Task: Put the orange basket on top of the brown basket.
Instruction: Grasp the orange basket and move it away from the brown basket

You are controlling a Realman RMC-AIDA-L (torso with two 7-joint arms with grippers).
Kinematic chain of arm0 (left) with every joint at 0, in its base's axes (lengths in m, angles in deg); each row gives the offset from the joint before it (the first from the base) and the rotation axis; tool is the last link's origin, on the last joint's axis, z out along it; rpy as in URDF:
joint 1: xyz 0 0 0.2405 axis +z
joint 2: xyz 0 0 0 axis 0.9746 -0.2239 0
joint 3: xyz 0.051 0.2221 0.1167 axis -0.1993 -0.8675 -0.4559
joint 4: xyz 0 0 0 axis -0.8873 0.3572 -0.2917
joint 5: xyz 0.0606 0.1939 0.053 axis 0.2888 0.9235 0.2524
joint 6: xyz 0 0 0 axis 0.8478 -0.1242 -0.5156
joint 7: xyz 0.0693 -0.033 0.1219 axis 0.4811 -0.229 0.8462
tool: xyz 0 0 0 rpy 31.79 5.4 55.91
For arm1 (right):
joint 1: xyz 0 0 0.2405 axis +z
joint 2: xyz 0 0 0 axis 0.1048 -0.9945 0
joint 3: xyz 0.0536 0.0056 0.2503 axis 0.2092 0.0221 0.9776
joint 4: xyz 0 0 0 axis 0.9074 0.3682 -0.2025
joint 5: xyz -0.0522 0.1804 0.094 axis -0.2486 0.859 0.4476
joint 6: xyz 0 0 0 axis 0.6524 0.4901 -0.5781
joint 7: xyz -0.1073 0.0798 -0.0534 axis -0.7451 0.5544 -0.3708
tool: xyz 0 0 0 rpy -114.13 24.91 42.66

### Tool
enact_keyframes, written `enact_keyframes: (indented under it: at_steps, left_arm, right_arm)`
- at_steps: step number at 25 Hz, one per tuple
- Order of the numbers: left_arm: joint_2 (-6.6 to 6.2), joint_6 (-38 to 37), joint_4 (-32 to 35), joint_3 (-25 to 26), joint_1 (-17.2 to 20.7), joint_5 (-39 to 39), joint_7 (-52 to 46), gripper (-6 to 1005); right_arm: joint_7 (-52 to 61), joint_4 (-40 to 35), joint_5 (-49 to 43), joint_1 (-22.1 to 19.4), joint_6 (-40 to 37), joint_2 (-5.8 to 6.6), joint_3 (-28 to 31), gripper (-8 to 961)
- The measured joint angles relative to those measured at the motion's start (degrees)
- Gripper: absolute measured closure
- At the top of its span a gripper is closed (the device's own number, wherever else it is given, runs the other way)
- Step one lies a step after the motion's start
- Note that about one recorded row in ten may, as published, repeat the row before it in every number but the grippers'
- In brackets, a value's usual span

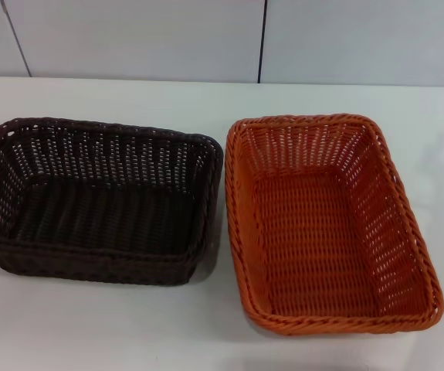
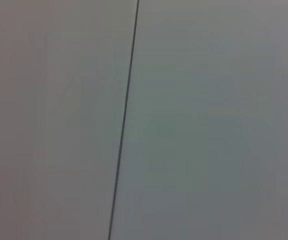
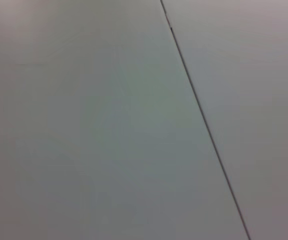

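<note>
The orange basket (image 1: 326, 224) rests on the white table at the right of the head view, open side up and empty. Beside it on the left stands the brown basket (image 1: 94, 201), also upright and empty, its right rim almost touching the orange one's left rim. Neither gripper appears in any view. Both wrist views hold only a pale panelled wall with a dark seam (image 2: 123, 120) (image 3: 204, 120).
The white table (image 1: 90, 325) stretches in front of and behind both baskets. A pale wall of panels with dark vertical seams (image 1: 262, 39) stands along the table's far edge.
</note>
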Motion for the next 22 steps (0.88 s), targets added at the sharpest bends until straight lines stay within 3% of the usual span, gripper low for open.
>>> enact_keyframes:
  at_steps: [7, 15, 22]
  left_arm:
    - [0.09, 1.5, 1.6, -0.1, -0.2, -0.3, -0.3, 261]
    - [0.0, 1.5, 3.6, 0.2, -0.5, -1.7, -0.4, 261]
    - [-0.07, 1.5, 4.0, 0.3, -0.4, -3.0, -0.4, 261]
  right_arm:
    - [-0.7, 5.9, -0.9, -1.2, 8.7, 0.27, 3.0, 506]
    - [-9.4, 21.1, -6.4, -5.5, 34.8, 0.52, 11.8, 507]
    - [-9.5, 27.5, -10.7, -6.0, 60.2, 0.24, 19.5, 507]
